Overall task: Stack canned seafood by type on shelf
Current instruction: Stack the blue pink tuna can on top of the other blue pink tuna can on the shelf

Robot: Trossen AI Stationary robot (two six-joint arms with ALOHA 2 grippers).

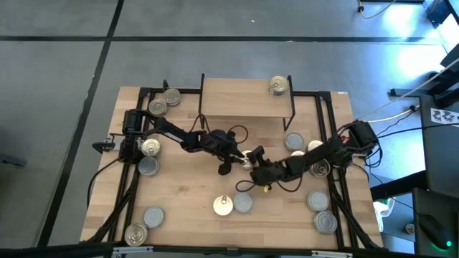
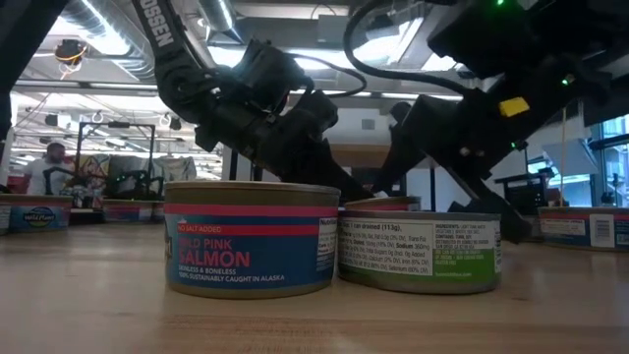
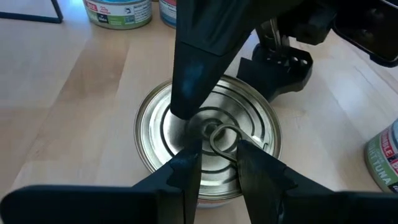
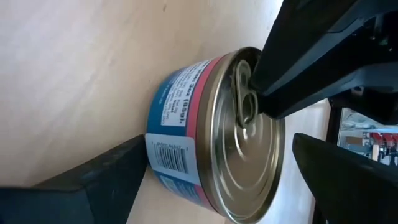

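The surface point(image 1: 186, 193) is a light-wood table top standing on a grey floor with dark seams. In the low view the room behind it is a workshop hall with ceiling lights, and a person sits far off on the left.

The shelf point(image 1: 244, 97), a light-wood board on thin black legs, stands at the middle of the surface's far edge. One tin point(image 1: 278, 86) sits on its right end.

The other cans of seafood lie scattered on the surface: two at the far left corner point(image 1: 163, 101), two along the left edge point(image 1: 148, 156), two at the near left corner point(image 1: 144, 224), a gold-topped and a silver-topped one touching near the middle of the near edge point(image 1: 232, 204), and several along the right side point(image 1: 321, 211).

At the centre of the surface stands a silver-topped salmon can point(image 3: 208, 146) with a pink band. The left gripper point(image 3: 214, 177) is above its lid, its narrow-set fingers at the pull ring; I cannot tell whether they pinch it. The right gripper point(image 4: 224, 174) is wide open, one finger on either side of the same can.
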